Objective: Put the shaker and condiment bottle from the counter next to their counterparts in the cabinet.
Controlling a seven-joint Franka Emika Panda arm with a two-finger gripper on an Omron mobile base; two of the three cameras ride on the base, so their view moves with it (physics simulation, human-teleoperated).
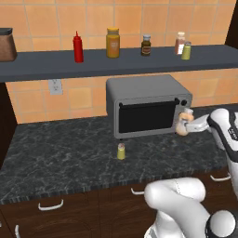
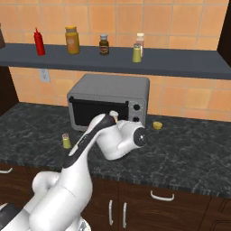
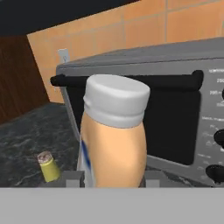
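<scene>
The jaws [image 3: 113,181] held the condiment bottle [image 3: 114,140] upright, cap up, before the toaster oven [image 1: 148,104]. The shaker [image 1: 121,151] stood upright on the tabletop [image 1: 56,153] in front of that oven.

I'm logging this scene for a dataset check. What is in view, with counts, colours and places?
condiment bottle: 1, peach-orange with pale cap, held in the gripper before the toaster oven.
shaker: 1, yellow-green, on the counter.
toaster oven: 1, grey, on the counter by the wall.
red squeeze bottle: 1, on the cabinet shelf.
mustard-yellow jar: 1, on the shelf.
dark small jar: 1, on the shelf.
shelf shakers: 2, pinkish and yellow-green, on the shelf's right part.
yellow piece: 1, on the counter right of the oven.
wall outlet: 1, white.
gripper: 1, white arm, shut on the bottle.
</scene>
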